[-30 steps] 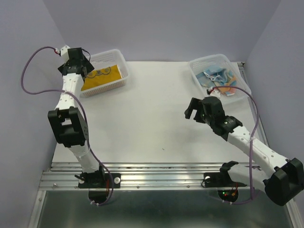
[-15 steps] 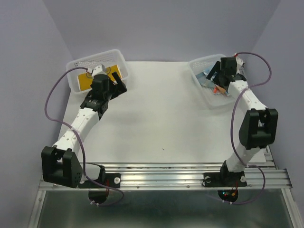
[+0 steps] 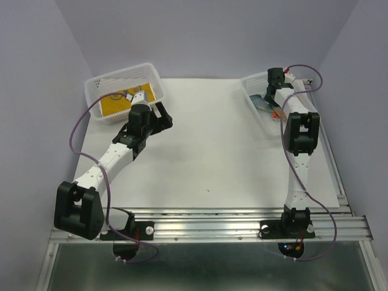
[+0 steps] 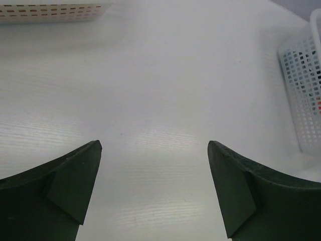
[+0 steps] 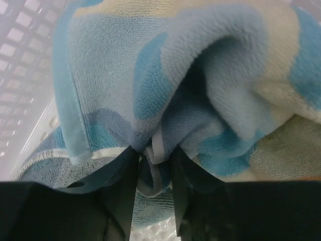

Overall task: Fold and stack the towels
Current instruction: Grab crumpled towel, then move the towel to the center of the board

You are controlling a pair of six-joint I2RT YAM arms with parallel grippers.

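Terry cloth fills the view just ahead of my right tool (image 5: 154, 163): a blue-and-white towel (image 5: 165, 75), bunched and rumpled, with one fold of it pinched between my two fingers (image 5: 123, 201), which press in on it from both sides. The towel lies inside the right-hand basket (image 5: 20, 60), whose white lattice wall shows close on the left of this tool. From above, my right arm stands tall and reaches down into that basket, at the far right corner of the desk (image 3: 212, 151); the tool's own tips are hidden there by the wrist. My left tool (image 4: 155, 175) hangs over bare desk with its fingers spread wide and nothing between them. Off to its right stands the same right-hand basket, with specks of colour behind the holes, too small to name. Ahead of it and to the left is the rim of the left-hand basket (image 3: 121, 76). That basket sits just behind this tool at the desk's far left, and a mustard-yellow towel (image 3: 118, 104) lies flat in its bottom.
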